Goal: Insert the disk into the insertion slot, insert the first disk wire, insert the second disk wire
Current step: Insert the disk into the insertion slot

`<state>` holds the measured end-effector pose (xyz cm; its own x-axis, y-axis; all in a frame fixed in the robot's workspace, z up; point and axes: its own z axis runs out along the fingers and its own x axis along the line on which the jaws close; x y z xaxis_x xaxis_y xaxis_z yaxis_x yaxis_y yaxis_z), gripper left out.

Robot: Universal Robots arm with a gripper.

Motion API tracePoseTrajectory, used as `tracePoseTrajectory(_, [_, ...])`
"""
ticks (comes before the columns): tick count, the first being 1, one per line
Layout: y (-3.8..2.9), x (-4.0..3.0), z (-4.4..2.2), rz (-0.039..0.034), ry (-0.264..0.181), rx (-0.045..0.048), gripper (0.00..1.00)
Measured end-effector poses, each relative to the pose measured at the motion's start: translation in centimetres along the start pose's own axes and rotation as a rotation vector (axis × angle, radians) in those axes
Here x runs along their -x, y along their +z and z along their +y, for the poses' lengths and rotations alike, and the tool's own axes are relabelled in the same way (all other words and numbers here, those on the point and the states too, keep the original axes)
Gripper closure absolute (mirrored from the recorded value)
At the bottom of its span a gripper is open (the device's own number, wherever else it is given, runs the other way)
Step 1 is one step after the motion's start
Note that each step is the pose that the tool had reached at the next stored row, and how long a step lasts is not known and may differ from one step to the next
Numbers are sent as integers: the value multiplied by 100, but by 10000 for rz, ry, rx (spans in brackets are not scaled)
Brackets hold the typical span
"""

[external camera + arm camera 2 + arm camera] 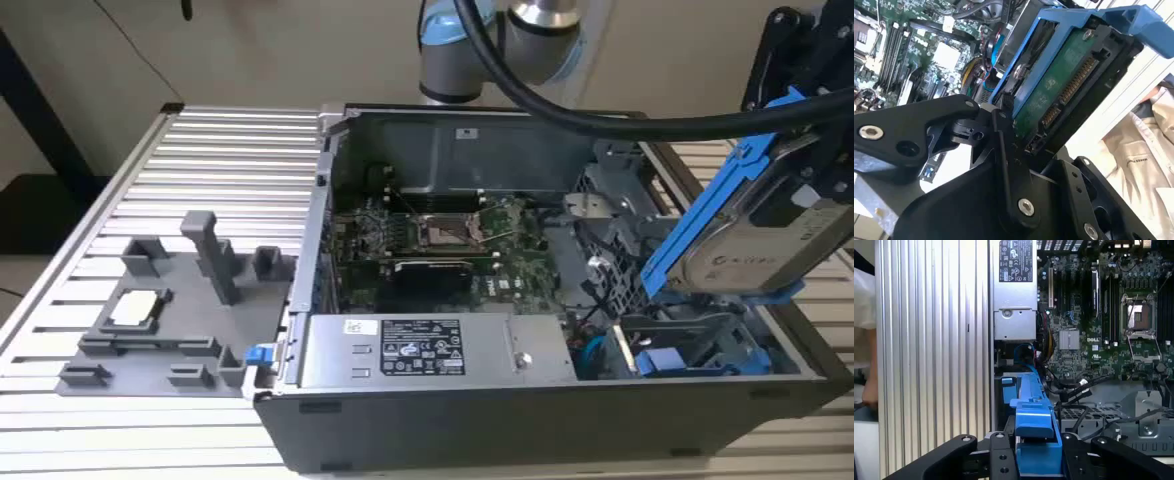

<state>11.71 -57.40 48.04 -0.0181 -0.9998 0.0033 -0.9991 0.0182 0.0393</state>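
**Exterior view.** The disk [747, 240], silver-grey in a blue carrier, is held tilted in the air just above the insertion slot [674, 335], at the computer case's [400, 420] corner on the exterior view's right. It is not yet seated. The hand [807, 170] is partly cut off at the edge.

**Second wrist view.** The hand grips the carrier. The circuit board and connectors are exposed. The disk is judged rigid, fairly heavy and fragile there, so only the frame is to be gripped.

**First wrist view.** The frame is clamped between black fingers [999, 455]. The slot is largely hidden behind the carrier, and the disk wires cannot be told apart among the cables.
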Motion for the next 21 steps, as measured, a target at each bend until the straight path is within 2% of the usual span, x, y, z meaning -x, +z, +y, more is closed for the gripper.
tracePoseTrajectory(13, [4, 0, 0, 0, 0, -1, 67])
tracePoseTrajectory(21, [66, 0, -3, 7, 0, -112, 67])
